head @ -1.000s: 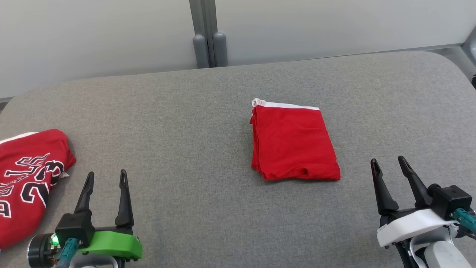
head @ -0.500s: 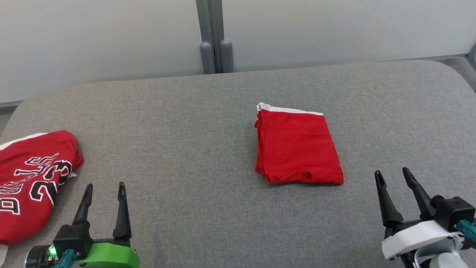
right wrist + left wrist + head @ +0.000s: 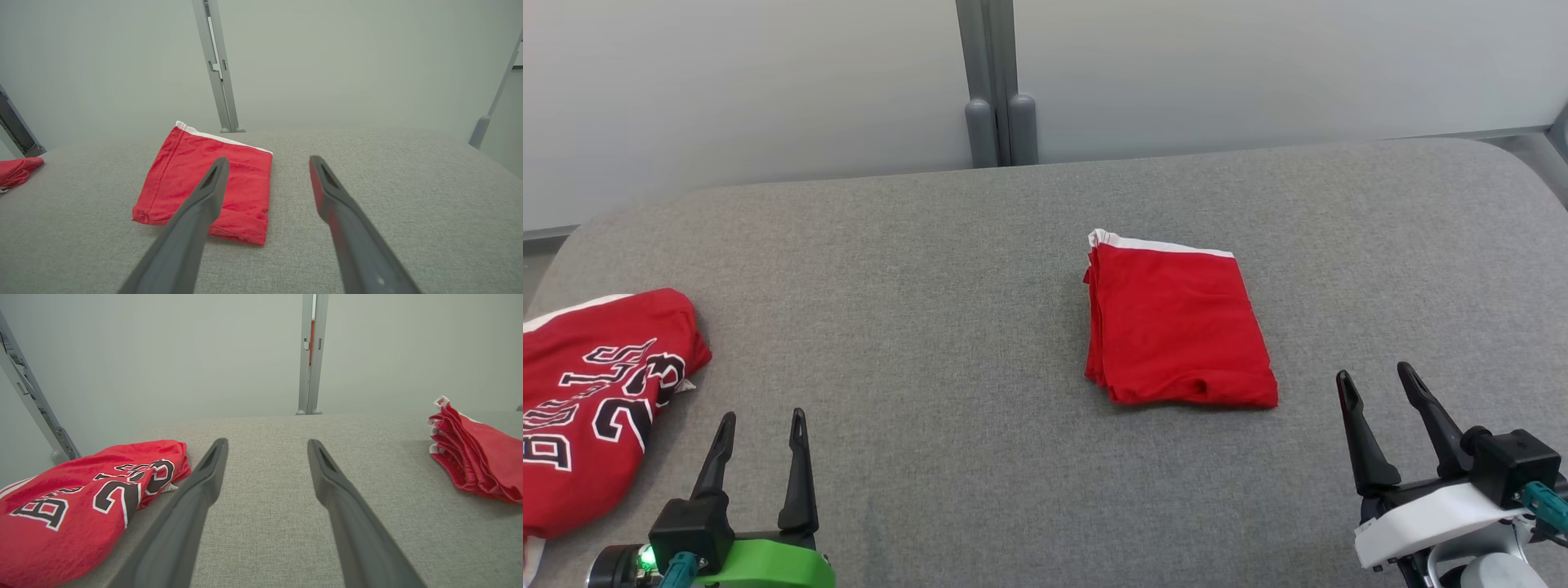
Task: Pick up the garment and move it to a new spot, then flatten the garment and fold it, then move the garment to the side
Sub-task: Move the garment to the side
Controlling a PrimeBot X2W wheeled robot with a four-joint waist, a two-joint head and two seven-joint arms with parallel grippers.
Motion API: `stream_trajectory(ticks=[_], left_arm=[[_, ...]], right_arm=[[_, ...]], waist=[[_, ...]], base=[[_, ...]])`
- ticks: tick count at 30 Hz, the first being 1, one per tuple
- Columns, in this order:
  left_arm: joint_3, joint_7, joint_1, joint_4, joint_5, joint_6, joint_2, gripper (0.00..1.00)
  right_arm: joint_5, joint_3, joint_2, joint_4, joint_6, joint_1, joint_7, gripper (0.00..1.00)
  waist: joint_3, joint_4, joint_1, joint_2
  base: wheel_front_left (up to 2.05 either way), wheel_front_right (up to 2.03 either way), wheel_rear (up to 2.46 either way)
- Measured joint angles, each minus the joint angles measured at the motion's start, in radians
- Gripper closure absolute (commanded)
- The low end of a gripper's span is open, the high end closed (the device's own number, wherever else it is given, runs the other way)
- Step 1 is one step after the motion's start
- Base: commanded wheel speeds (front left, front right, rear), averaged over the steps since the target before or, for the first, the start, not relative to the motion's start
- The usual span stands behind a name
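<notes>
Only the head camera has shifted; the things lie unmoved. A folded red garment with white band (image 3: 1180, 327) lies right of centre on the grey fabric table (image 3: 931, 286), a crumpled red lettered jersey (image 3: 596, 392) at its left edge. The left gripper (image 3: 762, 416) and right gripper (image 3: 1373, 372) gape wide and empty by the near edge.

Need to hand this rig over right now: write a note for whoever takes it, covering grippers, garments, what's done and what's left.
Left gripper: open, empty, at the front left of the grey table, just right of the jersey.
Right gripper: open, empty, at the front right, short of the folded garment.
Things: the red garment with white trim lies folded in a neat rectangle, right of centre. The red Bulls 23 jersey lies bunched at the table's left edge.
Done: the fold looks finished.
Left: probably moving the folded garment aside; the jersey is not folded.
</notes>
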Motion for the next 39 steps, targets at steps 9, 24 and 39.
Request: stream_trajectory(ticks=[9,24,39], left_arm=[[0.0,0.0,0.0,0.001,0.0,-0.001,0.0,0.0],[0.002,0.0,0.0,-0.002,0.0,-0.004,-0.001,0.0],[0.001,0.0,0.0,-0.003,0.0,-0.004,-0.002,0.0]], right_arm=[[-0.006,-0.002,0.002,-0.002,0.0,0.001,0.0,0.0],[-0.006,-0.002,0.007,-0.002,0.0,0.001,0.0,0.0],[-0.009,0.036,-0.033,0.032,0.0,-0.075,0.0,0.0]], waist=[[0.004,0.0,0.0,0.0],[-0.003,0.001,0.0,0.0],[-0.001,0.011,0.0,0.0]], base=[[0.0,0.0,0.0],[0.0,0.0,0.0],[0.0,0.0,0.0]])
